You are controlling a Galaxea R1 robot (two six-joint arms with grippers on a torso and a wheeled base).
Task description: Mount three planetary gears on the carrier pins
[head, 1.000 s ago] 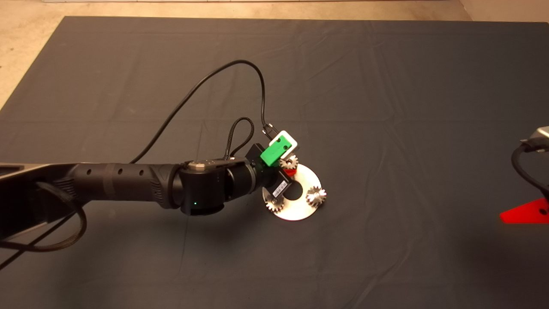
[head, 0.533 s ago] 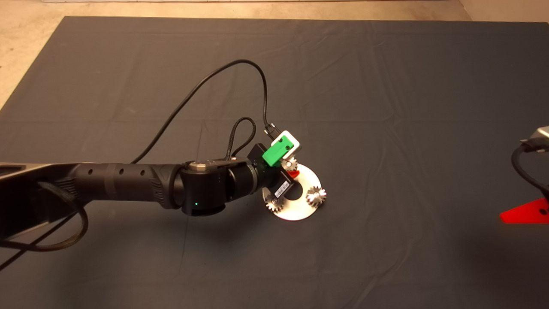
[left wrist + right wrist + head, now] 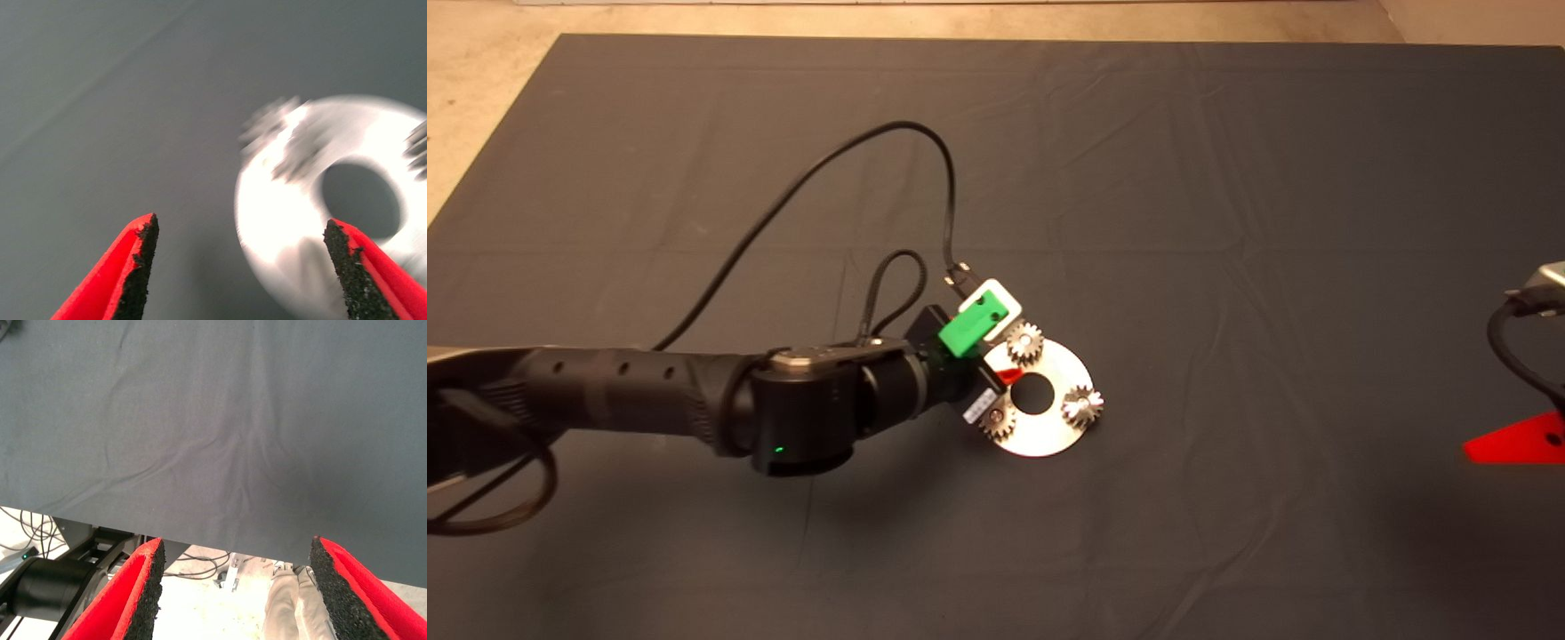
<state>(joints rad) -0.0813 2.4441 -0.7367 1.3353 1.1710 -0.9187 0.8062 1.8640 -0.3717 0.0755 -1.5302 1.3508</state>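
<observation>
The round silvery carrier plate [image 3: 1040, 436] lies mid-mat, with three planetary gears on it around its centre hole: one at the far rim [image 3: 1024, 342], one to the right [image 3: 1083, 406], one at the near left [image 3: 996, 420]. The gears cover the carrier pins. My left gripper [image 3: 1005, 378] hovers over the plate's left side, open and holding nothing. In the left wrist view the plate [image 3: 280, 220] is blurred between the spread fingers [image 3: 137, 267] of that gripper [image 3: 240, 223]. My right gripper [image 3: 1525, 440] is parked at the right edge, open [image 3: 235, 543].
The left arm's black cable [image 3: 818, 178] loops over the mat behind the plate. Bare dark mat [image 3: 1227, 222] surrounds the plate. The right wrist view shows the mat's edge with floor, cables and a person's legs [image 3: 293, 607] beyond.
My left arm has drawn back to the left, off the far gear. That gear stays on the plate, now uncovered. The right arm has not moved.
</observation>
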